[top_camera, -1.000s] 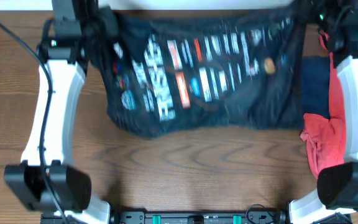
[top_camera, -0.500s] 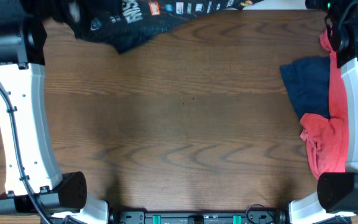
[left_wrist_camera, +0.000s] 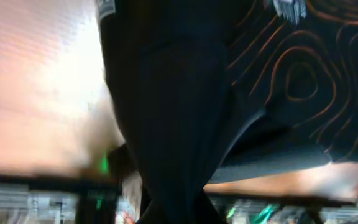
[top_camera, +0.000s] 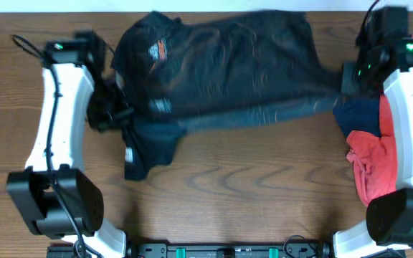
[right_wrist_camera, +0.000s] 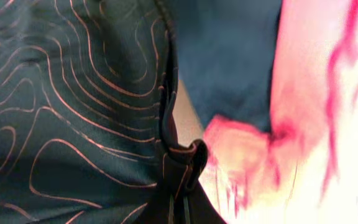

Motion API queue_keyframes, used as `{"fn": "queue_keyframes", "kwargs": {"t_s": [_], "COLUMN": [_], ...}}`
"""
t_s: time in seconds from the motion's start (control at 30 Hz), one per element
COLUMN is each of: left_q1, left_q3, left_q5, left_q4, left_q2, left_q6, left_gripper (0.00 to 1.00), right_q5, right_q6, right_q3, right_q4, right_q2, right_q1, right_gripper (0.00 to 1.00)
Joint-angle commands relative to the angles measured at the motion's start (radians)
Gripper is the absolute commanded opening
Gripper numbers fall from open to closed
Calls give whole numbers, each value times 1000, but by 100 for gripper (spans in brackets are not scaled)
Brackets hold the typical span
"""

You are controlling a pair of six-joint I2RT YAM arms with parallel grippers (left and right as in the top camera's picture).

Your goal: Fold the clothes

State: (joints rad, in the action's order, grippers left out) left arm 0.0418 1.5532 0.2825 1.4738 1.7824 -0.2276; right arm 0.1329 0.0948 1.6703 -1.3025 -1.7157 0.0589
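The black jersey (top_camera: pixel 228 64) with thin orange contour lines lies stretched across the far half of the table, blurred by motion, its small orange-white logo near the left end. One sleeve or corner hangs down at the left front. My left gripper (top_camera: pixel 113 115) is shut on the jersey's left side; in the left wrist view the black cloth (left_wrist_camera: pixel 179 93) runs down into the jaws (left_wrist_camera: pixel 179 211). My right gripper (top_camera: pixel 346 82) is shut on the jersey's right end; in the right wrist view a bunched hem (right_wrist_camera: pixel 73 93) sits between the fingers (right_wrist_camera: pixel 182 205).
A plain navy-blue garment (top_camera: pixel 361 118) and a coral-red T-shirt (top_camera: pixel 375 165) lie piled at the right edge, just beside my right gripper; both show in the right wrist view, navy (right_wrist_camera: pixel 229 56) and coral (right_wrist_camera: pixel 303 124). Bare wood table (top_camera: pixel 228 201) stretches across the front.
The jersey was flung toward the far edge, almost out of view, and has now come back down over the far half of the table, logo side up. Both arms moved with it.
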Motion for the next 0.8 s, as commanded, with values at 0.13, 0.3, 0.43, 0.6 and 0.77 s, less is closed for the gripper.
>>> {"fn": "queue_keyframes", "kwargs": {"t_s": [0.13,0.3,0.43,0.6,0.77], "left_q1": [-4,-4,-4,-4,-4], "left_q3": [-348,-496,-506,-506,-506], "left_q5": [-10,1,57,57,57], "left_q4": [1,-31,-35,-126,-330], "left_q2": [-40,-180,-332,-474,-488], "left_q6": [33,21,5,-17,-34], "left_gripper": [6,6,6,7,6], "right_q5": [23,-25,-40,-71,-135], "right_q6": [71,96,101,103,102], "right_q3": [-238,-396,-463,-468,-469], "right_q4": [-62,-32,-9,117,322], "right_q2": [16,38,94,189,200], "right_q1": [23,35,39,38,38], "right_gripper": [1,1,1,1,1]}}
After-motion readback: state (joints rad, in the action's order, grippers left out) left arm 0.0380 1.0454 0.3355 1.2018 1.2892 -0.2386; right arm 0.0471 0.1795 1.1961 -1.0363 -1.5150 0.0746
